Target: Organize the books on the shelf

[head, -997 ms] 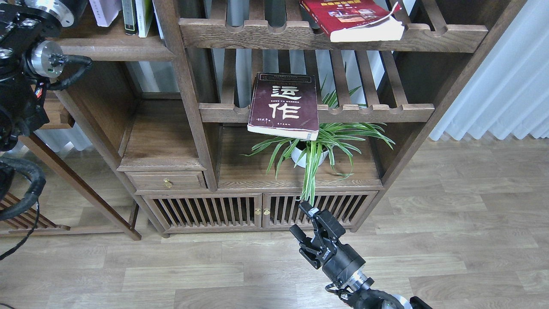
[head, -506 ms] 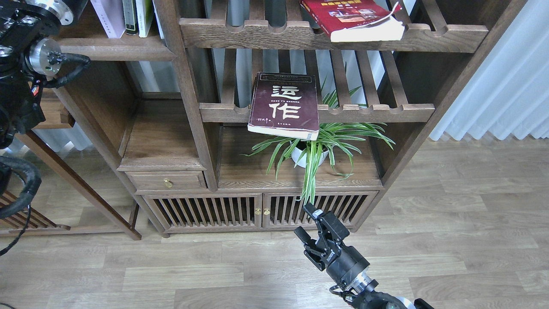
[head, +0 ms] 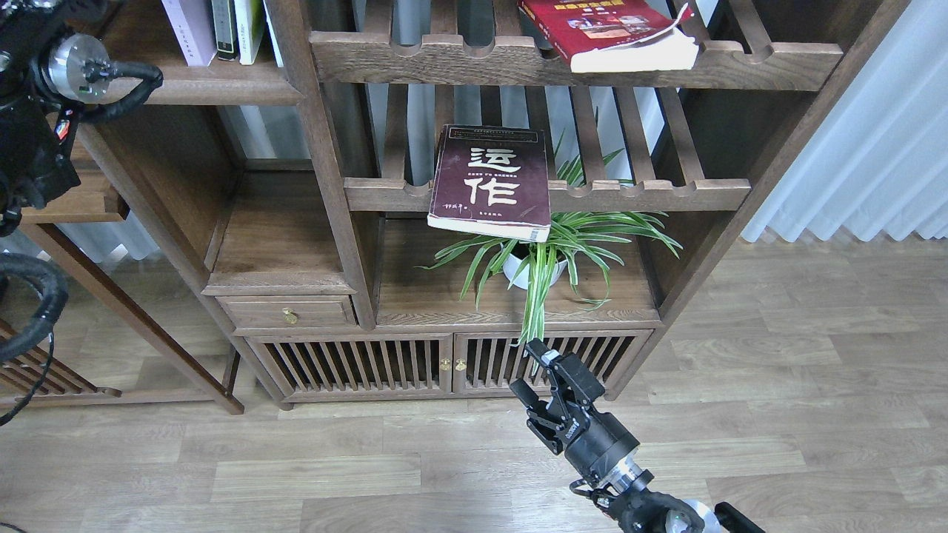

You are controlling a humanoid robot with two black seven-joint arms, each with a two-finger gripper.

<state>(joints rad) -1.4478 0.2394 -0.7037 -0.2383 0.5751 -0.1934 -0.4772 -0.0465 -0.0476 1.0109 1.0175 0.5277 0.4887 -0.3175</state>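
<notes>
Centre: maroon paperback [head: 490, 182], white characters "运作", on a notched slatted rack [head: 652, 194]. Lower centre: right gripper [head: 533, 368], fingers apart, empty. Left gripper's fingers unseen.

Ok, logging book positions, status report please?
Right gripper open, low, empty. Left gripper out of view. Maroon book flat on slatted rack, overhanging plant. Red book above.

Big white characters 运作 on the cover of the dark maroon book [head: 490, 183], smaller print above and below them too fine to read, red book [head: 609, 31] cover print illegible too
</notes>
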